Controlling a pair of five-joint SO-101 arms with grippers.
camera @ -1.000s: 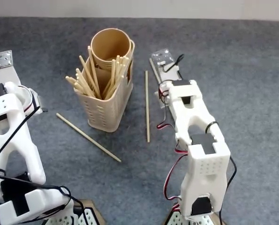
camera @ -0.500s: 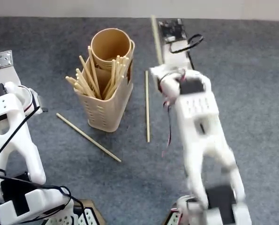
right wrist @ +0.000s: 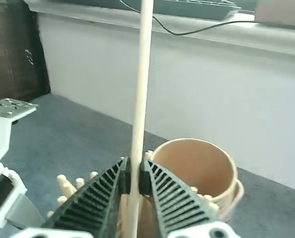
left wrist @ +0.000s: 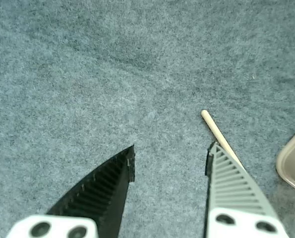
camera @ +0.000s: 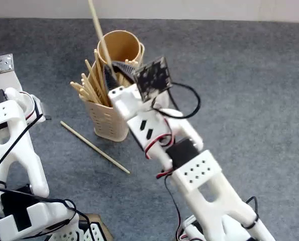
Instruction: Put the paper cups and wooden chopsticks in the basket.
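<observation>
basket: beige slotted plastic basket [camera: 111, 123] on the grey carpet [camera: 250, 75], between the arms
cup: tan paper cup [camera: 120, 47] in its far end
bundle: wooden chopsticks [camera: 89, 88] in front of the cup
loose one: thin wooden chopstick [camera: 94, 146] on the carpet, just front-left of the basket
held one: long wooden stick [camera: 98, 30] upright over the basket, in the right gripper [camera: 110, 73]

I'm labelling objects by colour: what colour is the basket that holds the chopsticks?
Pale cream-beige. The basket shows best in the high view.

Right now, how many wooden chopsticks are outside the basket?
2. One thin wooden chopstick lies on the grey carpet beside the beige slotted plastic basket; the other chopstick is upright in the right claw above it. That arm may hide more.
</observation>
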